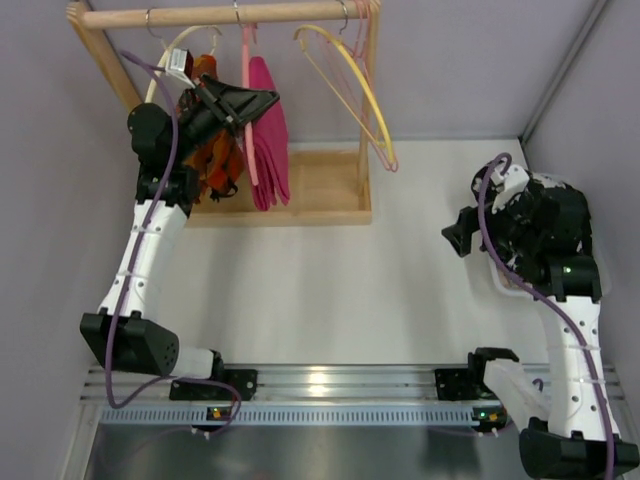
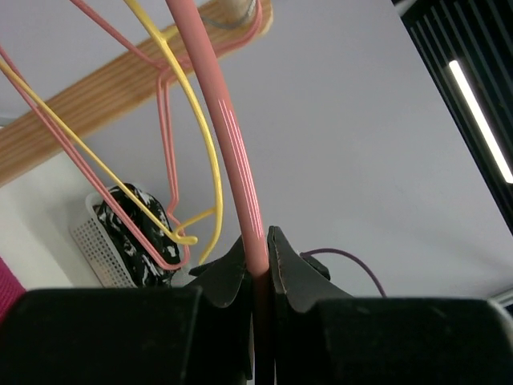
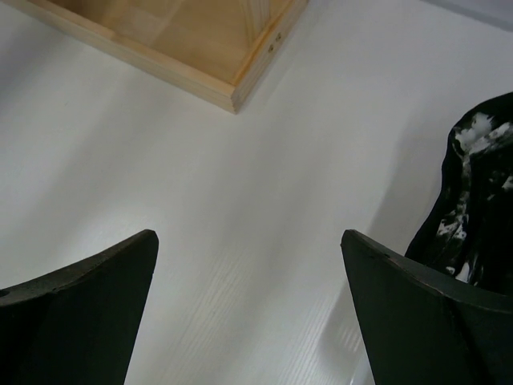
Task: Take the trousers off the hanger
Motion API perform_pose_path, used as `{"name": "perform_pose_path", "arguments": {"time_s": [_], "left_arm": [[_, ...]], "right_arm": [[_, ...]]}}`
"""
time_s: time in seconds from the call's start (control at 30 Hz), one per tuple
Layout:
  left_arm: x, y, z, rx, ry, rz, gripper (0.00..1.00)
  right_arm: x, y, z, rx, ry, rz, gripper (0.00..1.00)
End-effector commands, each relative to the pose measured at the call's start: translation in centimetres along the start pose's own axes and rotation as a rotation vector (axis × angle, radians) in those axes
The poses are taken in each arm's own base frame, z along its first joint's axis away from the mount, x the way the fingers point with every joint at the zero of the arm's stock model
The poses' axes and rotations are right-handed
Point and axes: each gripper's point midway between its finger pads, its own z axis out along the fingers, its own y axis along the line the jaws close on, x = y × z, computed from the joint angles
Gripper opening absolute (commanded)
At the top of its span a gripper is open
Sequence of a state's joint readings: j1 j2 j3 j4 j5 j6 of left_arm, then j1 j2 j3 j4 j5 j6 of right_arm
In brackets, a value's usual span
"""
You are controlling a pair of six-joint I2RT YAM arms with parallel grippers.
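Far left, the left gripper (image 2: 258, 245) is clamped on the thin salmon-pink curved hanger (image 2: 232, 136), whose soft magenta-pink trousers (image 1: 268, 135) hang from the wooden rail (image 1: 230, 14). A skewed pull could unhook it or snag the yellow wire hangers (image 1: 365, 95). The right gripper (image 3: 248, 237) hovers agape, empty.

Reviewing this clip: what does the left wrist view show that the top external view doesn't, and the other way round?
Only the left wrist view: the left claw pinched shut on the hanger, with its fingers against the rod, and the speckled cloth in a white basket.
Only the top external view: the trousers hanging full length from that hanger, the orange-red garment beside them, and the right claw off over the table.
Both views: the wooden rail and the yellow hanger.
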State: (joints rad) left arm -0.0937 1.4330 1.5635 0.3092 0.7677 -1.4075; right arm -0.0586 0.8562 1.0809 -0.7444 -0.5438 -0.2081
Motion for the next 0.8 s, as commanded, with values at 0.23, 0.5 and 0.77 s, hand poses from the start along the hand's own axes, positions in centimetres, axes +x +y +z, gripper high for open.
{"name": "perform_pose_path", "arguments": {"time_s": [0.23, 0.5, 0.77], "left_arm": [[5.4, -11.5, -5.9, 0.301, -0.062, 0.274, 0.0], [5.8, -11.2, -7.3, 0.287, -0.124, 0.237, 0.0], [5.1, -11.0, -7.4, 0.251, -0.162, 0.18, 0.0]], "right_arm": [[-9.8, 4.6, -2.5, -0.124, -0.4, -0.159, 0.99], [-11.7, 9.7, 0.1, -0.182, -0.49, -0.202, 0.99], [-14.6, 16.0, 3.7, -0.204, -0.564, -0.225, 0.98]]}}
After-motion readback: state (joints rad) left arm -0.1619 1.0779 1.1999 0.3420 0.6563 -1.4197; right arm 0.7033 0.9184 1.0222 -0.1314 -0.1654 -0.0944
